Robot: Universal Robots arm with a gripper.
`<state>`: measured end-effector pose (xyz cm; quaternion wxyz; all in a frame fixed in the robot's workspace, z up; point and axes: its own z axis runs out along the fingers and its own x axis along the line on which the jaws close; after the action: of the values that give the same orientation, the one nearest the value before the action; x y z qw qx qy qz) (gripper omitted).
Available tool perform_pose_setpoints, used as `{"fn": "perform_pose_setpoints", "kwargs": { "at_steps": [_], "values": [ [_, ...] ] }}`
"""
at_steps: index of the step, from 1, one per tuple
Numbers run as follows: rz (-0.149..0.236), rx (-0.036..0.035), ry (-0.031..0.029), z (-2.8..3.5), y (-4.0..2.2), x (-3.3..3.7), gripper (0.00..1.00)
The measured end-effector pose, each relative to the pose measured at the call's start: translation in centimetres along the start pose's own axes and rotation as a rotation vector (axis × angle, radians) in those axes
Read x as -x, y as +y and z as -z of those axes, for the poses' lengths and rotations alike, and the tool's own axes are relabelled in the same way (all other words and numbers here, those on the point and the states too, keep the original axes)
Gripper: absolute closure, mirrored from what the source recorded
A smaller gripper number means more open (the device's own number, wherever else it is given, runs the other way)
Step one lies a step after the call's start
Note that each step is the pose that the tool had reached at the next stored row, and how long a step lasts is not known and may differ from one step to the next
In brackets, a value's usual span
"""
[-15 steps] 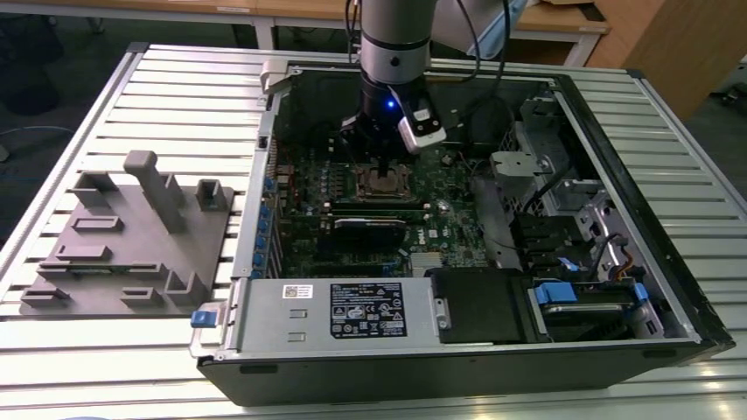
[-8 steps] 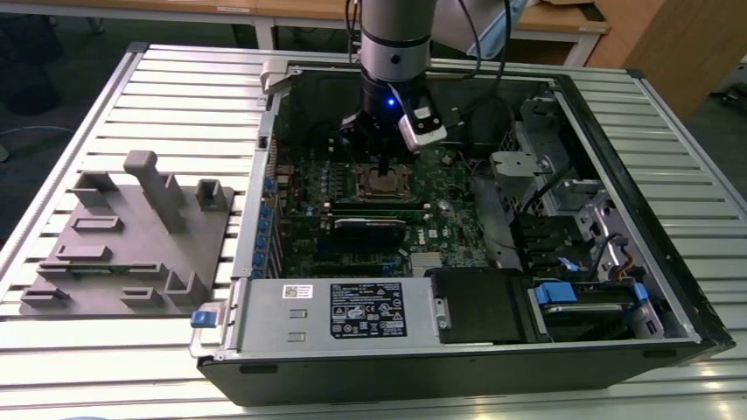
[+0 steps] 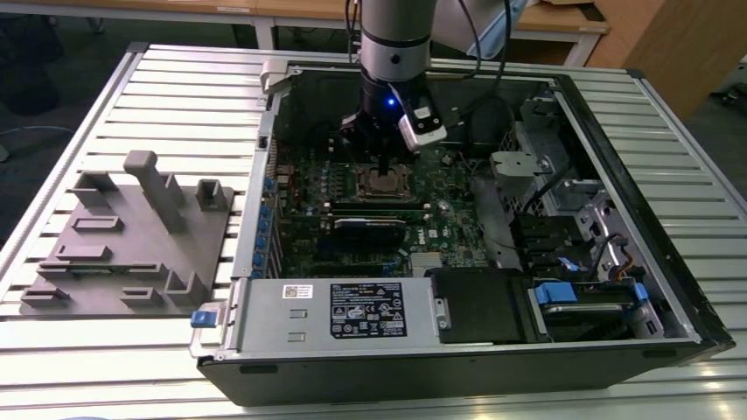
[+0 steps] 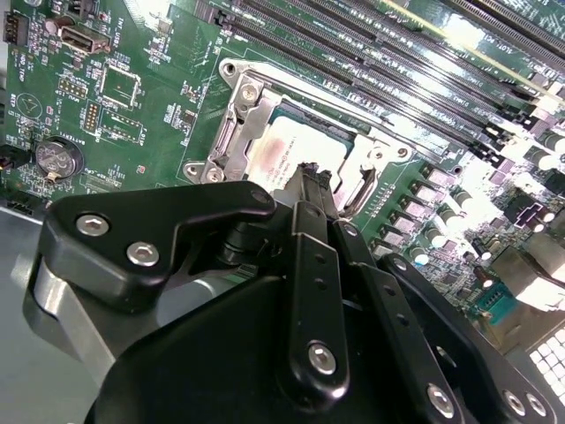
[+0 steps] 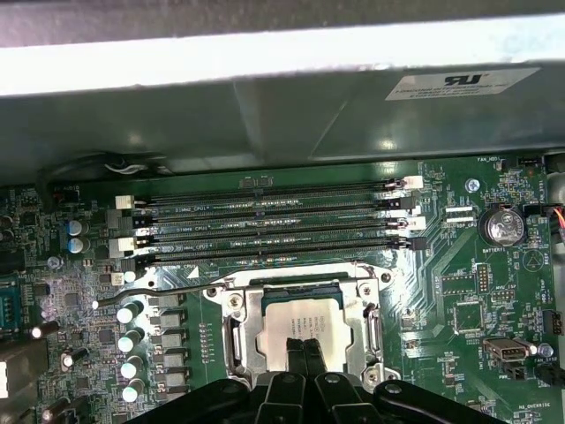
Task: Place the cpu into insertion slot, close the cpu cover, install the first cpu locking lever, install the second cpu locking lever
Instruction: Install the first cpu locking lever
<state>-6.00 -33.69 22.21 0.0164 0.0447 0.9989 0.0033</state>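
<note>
- Far in the case (image 3: 467,372), directly beneath the gripper (image 5: 305,346), the cpu (image 5: 284,322) lies flat in the insertion slot (image 5: 296,290) — cpu cover (image 5: 237,334) down around it.
- Fingers together, tips on the chip's top, seemingly touching — no sideways offset.

The cpu (image 5: 300,320) has a dull silver-grey metal top, and the cpu cover (image 5: 238,336) framing it is brighter bare metal that catches glints. The gripper (image 5: 305,349) is matt black, with smooth links set with shiny steel screw heads. The circuit board (image 5: 459,291) is glossy green lacquer. The computer case (image 3: 467,376) is dark, matt metal, and the table (image 3: 175,79) is ribbed pale metal — satin, not polished.
</note>
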Motion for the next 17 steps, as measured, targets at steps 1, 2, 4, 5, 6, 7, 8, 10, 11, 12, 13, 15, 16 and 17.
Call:
{"fn": "perform_pose_setpoints", "kwargs": {
  "at_steps": [1,2,4,5,6,7,8,10,11,12,13,15,16,17],
  "values": [
    [0.0,0.0,0.0,0.0,0.0,0.0,0.89],
    [0.0,0.0,0.0,0.01,0.0,0.0,0.89],
    [0.0,-0.0005,0.0002,0.11,-0.01,0.0,0.89],
    [0.0,-0.0001,0.0,0.19,0.0,0.0,0.89],
    [0.0,0.0,0.0,0.29,0.0,0.01,0.89],
    [0.0,0.0,0.0,0.41,0.0,0.01,0.89],
    [0.0,0.0,0.0,0.53,0.0,0.02,0.89],
    [0.0,-0.0001,0.0,0.79,0.01,0.03,0.89],
    [0.0,0.0,0.0,0.89,0.01,0.03,0.89],
    [0.0,0.0,0.0,0.99,0.01,0.03,0.89],
    [0.0,0.0001,-0.0001,1.08,0.01,0.04,0.89],
    [0.0,0.0,0.0,1.25,0.01,0.04,0.89],
    [0.0,0.0002,0.0,1.27,0.01,0.04,0.89],
    [0.0,0.0002,-0.0001,1.26,0.02,0.04,0.89]
  ]
}}
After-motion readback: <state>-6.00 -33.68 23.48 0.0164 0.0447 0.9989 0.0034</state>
